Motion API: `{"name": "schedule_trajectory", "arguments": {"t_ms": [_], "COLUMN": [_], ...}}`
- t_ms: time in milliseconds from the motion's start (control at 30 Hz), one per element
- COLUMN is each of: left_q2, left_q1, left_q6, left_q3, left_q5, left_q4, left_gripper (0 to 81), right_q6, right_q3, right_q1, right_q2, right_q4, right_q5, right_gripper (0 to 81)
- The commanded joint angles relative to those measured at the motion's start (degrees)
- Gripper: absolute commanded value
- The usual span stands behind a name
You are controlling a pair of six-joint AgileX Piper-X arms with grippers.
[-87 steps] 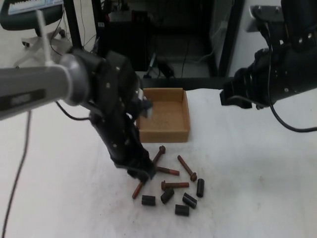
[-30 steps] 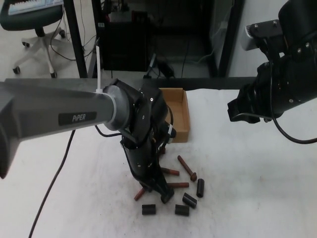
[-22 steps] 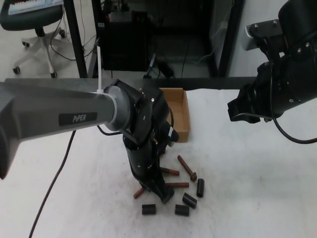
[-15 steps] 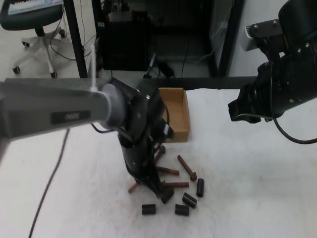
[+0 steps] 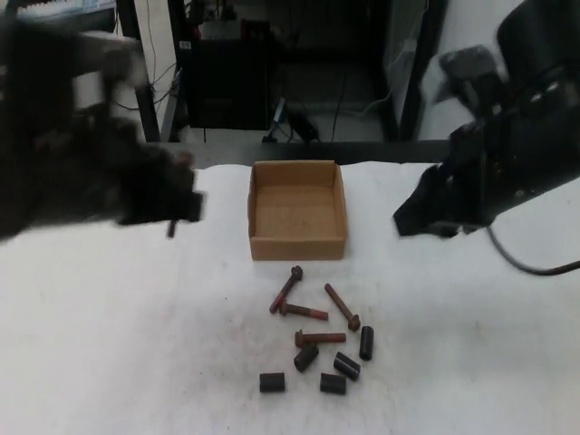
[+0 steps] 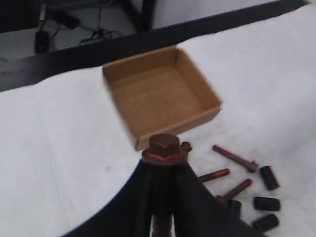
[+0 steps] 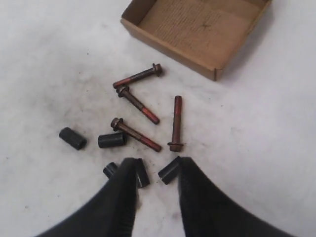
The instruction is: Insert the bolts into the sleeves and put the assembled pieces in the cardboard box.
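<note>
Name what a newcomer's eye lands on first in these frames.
The left gripper is shut on a rust-coloured bolt, whose hex head sticks out past the fingertips, high above the bench. The cardboard box stands empty at mid-bench. In front of it lie four loose bolts and five black sleeves, with the right gripper open above them.

White bench [image 5: 471, 344]: box [image 5: 297, 246], bolts [image 5: 304, 312], sleeves [image 5: 333, 383]
</note>
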Motion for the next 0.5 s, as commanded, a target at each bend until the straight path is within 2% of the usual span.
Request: {"name": "schedule_trajectory", "arguments": {"t_ms": [0,67,167,367,467], "left_q2": [-7.2,-11.4,-14.7,-16.1,-16.1], "left_q1": [3.4,5.7,8.1,10.3,10.4], "left_q6": [-4.4,-6.8,-12.1,-13.6,-13.6], "left_q3": [6.0,9.9,12.8,13.3,13.3], "left_q5": [13.5,21.2,25.5,25.9,25.9], "left_q4": [-9.2,-14.9,-17.8,-17.2,-17.2], "left_gripper": [0.2,0.2,0.2,0.2,0.2], "right_q6": [-6.9,-10.7,-17.6,-26.2,-28.4], "right_q3": [-0.6,-0.6,-0.6,-1.1,-2.1], "right_q1": [4.6,7.9,12.6,20.8,23.3], "right_q2": [5.5,8.5,12.9,17.8,20.2], "right_q4": [-0.3,-1.4,-3.9,-8.7,-10.9], "right_q5": [0.3,0.3,1.0,3.6,4.1], "right_gripper": [27.2,27.2,27.2,27.3,31.5]}}
